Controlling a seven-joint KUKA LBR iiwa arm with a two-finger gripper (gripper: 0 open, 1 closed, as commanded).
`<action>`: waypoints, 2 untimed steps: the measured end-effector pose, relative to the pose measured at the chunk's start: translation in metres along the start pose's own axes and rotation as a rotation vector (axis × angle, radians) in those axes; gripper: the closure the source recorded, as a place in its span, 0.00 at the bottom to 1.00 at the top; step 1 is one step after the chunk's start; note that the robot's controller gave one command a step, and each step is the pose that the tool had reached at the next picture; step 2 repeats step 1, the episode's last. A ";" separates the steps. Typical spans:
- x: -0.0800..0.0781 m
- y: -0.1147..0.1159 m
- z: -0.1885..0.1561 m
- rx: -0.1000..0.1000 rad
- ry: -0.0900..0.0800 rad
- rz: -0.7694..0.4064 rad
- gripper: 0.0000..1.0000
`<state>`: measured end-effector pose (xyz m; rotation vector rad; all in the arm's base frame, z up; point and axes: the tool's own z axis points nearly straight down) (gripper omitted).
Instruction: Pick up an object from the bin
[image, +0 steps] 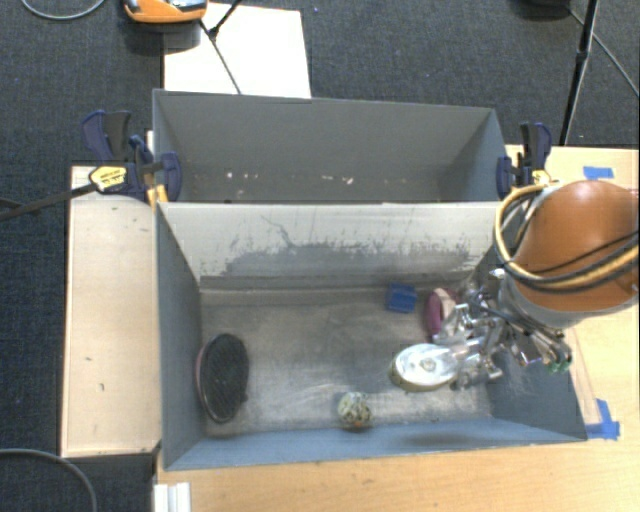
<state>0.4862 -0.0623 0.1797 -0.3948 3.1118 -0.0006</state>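
Note:
My gripper (468, 352) hangs low at the right side of the bin, its metal fingers beside a round white and silver disc-like thing (422, 366) on the floor. Whether the disc sits between the fingers I cannot make out. A small purple thing (437, 309) lies just behind the gripper, partly hidden by it. A small blue block (401, 298) rests near the back wall, left of the purple thing.
A dark oval brush-like thing (222, 375) lies at the bin's left side. A small mottled ball (354, 411) sits near the front wall. The orange cover and cables of the arm hang over the right rim.

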 end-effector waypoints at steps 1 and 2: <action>-0.001 0.000 -0.017 0.001 -0.001 0.007 1.00; -0.001 0.000 -0.017 0.001 -0.001 0.007 1.00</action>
